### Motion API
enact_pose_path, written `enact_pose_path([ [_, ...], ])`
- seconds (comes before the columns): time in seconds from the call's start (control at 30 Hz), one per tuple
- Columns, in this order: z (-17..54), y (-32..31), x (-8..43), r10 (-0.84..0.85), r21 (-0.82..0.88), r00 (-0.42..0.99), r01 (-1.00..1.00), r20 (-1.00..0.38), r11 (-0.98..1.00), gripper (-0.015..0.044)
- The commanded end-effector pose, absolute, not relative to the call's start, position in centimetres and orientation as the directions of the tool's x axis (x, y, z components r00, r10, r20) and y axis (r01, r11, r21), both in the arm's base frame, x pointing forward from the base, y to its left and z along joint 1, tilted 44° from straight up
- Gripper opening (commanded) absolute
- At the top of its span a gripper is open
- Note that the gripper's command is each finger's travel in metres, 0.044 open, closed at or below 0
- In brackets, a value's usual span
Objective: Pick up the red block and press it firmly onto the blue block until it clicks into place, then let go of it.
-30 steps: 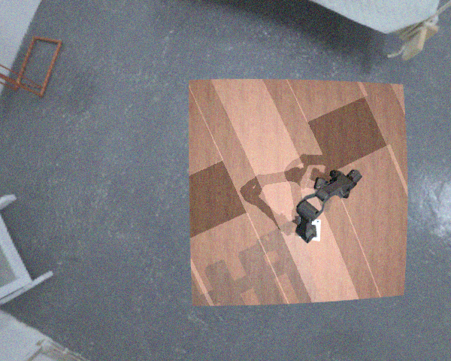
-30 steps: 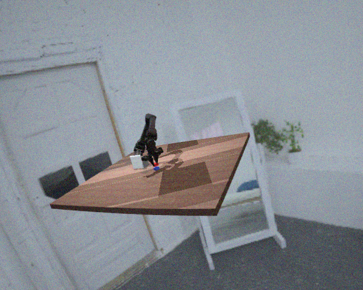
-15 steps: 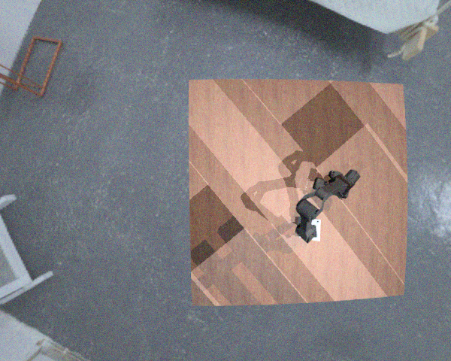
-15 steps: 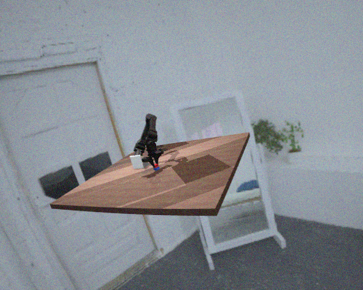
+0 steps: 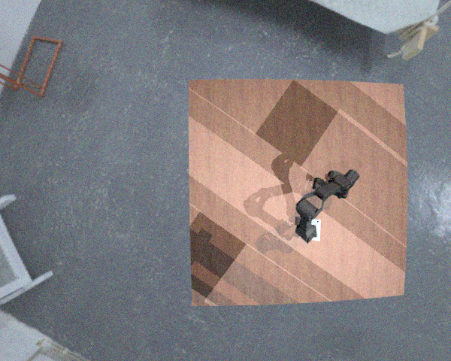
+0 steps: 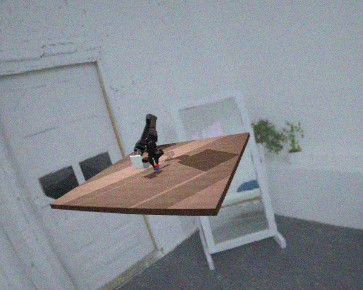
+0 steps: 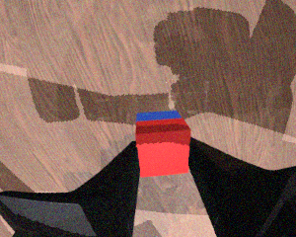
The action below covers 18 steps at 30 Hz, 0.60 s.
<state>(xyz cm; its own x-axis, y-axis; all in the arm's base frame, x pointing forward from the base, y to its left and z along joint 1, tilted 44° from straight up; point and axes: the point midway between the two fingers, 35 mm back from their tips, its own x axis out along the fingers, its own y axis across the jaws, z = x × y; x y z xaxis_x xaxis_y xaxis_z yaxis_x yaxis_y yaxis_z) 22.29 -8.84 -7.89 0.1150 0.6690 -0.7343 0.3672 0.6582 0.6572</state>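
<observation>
Right of centre in the top view, on a wooden table [image 5: 358,135] [image 6: 138,193], the black arm [image 5: 328,190] [image 6: 149,127] reaches from its mount toward the upper right of the frame. A white block-like piece [image 5: 317,233] [image 6: 136,162] stands at the arm's base; in the exterior view it lies just left of the gripper [image 6: 156,166] [image 7: 164,148], which points down at the table left of the frame's centre. The gripper is closed on the red block [image 6: 156,165] [image 7: 164,158], one dark finger on each side of it, as the wrist view shows at the middle of the frame. The blue block [image 6: 156,169] [image 7: 158,116] shows directly beneath the red one in the exterior view, and as a narrow strip past the red block's upper edge in the wrist view. The two look to be touching, but whether they are fully pressed together cannot be told. Both blocks are hidden under the arm in the top view. Broad dark shadows cross the table. Behind it in the exterior view, a white-framed mirror [image 6: 262,193] stands right of centre, with green plants [image 6: 269,135] to its right and a pale door [image 6: 44,109] at the left.
</observation>
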Motion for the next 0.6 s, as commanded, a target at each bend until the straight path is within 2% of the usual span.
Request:
enact_pose_path([
  [0.0, -7.87, -8.85, 22.30, 0.669, 0.657, 0.115, 0.367, -0.734, 0.659, 0.0000],
  [0.17, -7.87, -8.85, 22.30, 0.669, 0.657, 0.115, 0.367, -0.734, 0.659, 0.0000],
  [0.43, -7.87, -8.85, 22.30, 0.669, 0.657, 0.115, 0.367, -0.734, 0.659, 0.0210],
  [0.57, -7.87, -8.85, 22.30, 0.669, 0.657, 0.115, 0.367, -0.734, 0.659, 0.0220],
])
